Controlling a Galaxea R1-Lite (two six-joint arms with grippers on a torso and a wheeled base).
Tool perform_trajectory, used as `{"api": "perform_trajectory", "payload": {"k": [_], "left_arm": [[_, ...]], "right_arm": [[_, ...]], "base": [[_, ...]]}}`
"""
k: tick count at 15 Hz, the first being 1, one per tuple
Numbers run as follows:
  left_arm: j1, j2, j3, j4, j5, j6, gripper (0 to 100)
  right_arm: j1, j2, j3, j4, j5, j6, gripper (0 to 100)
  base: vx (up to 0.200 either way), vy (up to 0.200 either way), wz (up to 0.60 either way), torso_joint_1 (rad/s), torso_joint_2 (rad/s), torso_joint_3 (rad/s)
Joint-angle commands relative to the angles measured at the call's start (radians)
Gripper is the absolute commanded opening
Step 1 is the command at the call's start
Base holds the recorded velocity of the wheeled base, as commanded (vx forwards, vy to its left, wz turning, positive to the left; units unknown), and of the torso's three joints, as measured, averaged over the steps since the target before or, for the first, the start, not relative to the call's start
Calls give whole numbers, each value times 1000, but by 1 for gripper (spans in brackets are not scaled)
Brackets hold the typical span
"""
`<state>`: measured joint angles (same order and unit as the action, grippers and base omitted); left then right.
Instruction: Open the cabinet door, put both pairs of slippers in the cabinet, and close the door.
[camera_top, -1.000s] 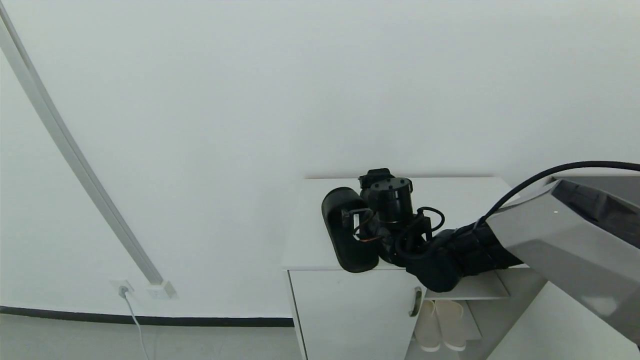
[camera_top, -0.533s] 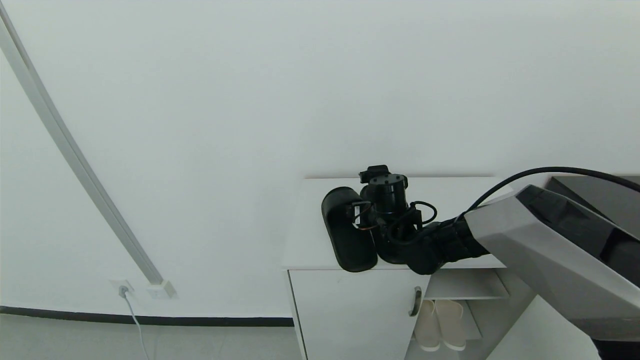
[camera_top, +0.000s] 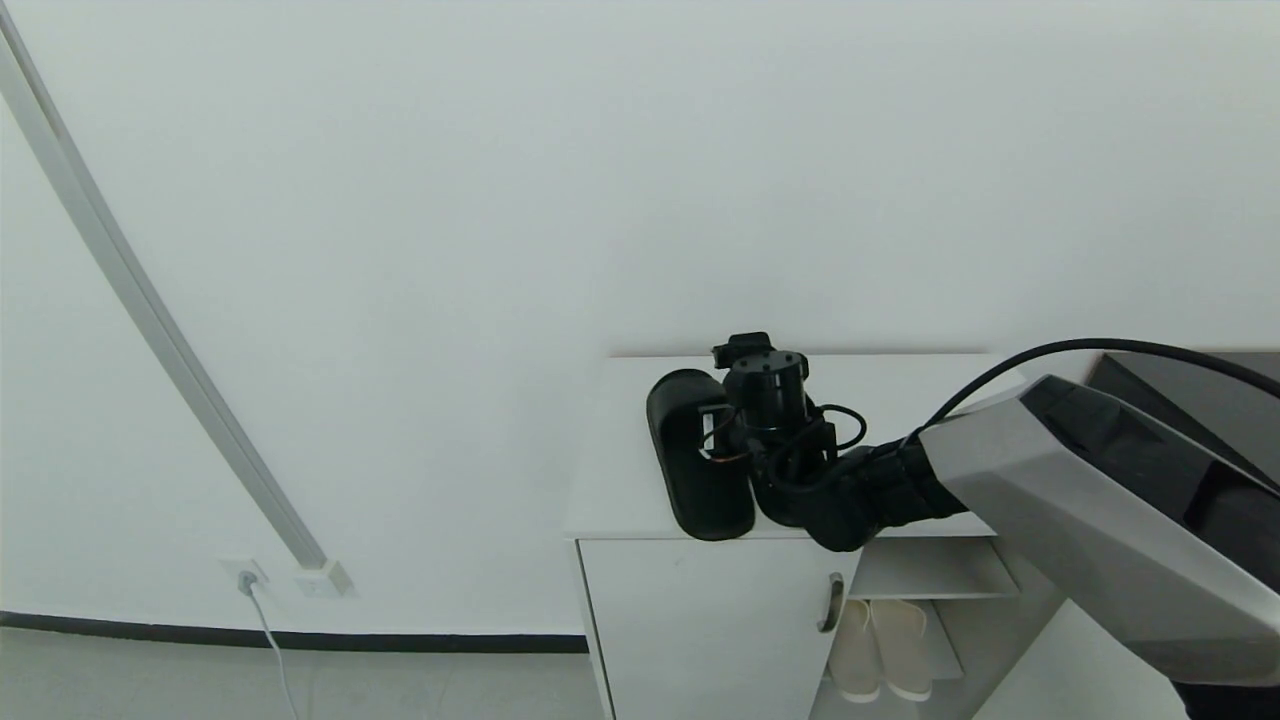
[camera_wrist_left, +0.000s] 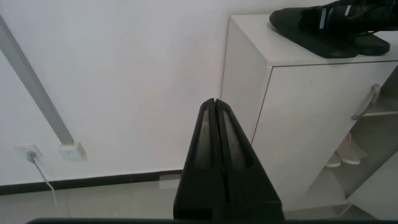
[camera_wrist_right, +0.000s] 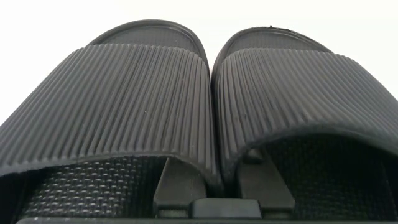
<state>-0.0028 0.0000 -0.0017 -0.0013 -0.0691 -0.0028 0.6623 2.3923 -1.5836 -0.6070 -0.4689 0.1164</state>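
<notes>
Left claw (camera_wrist_left: 216, 106): pressed together, empty, held low and well apart from the cabinet (camera_top: 625, 480).
Black slippers (camera_top: 697, 470): side by side on the cabinet top, at the right claw.
Right claw (camera_wrist_right: 222, 182): one finger under each strap, pinching the pair's adjoining inner sides.
Open side of cabinet (camera_top: 930, 570): below the right claw, shelves exposed.
White slippers (camera_top: 885, 650): inside on the lower shelf, below the right claw.
Progress: door opened and one pair stowed. By my judgement, the black pair's transfer and the door closing remain.

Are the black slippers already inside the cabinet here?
No, the black slippers lie side by side on top of the cabinet, not on a shelf inside it.
</notes>
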Motion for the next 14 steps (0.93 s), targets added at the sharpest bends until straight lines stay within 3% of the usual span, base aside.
{"api": "perform_trajectory", "payload": {"k": [1, 3, 8, 12, 14], "left_arm": [[1, 0, 0, 0, 0, 0, 0], [0, 0, 0, 0, 0, 1, 0], [0, 0, 0, 0, -1, 1, 0], [1, 0, 0, 0, -1, 3, 0], [1, 0, 0, 0, -1, 3, 0]], "right_arm": [[0, -25, 13, 1, 0, 0, 0], [3, -121, 94, -2, 4, 0, 0], [71, -433, 452, -22, 82, 3, 0], [114, -680, 781, -23, 207, 35, 0], [120, -737, 864, -23, 245, 48, 0]], "base": [[0, 0, 0, 0, 0, 0], [0, 0, 0, 0, 0, 0], [0, 0, 0, 0, 0, 0], [0, 0, 0, 0, 0, 0], [0, 0, 0, 0, 0, 0]]}}
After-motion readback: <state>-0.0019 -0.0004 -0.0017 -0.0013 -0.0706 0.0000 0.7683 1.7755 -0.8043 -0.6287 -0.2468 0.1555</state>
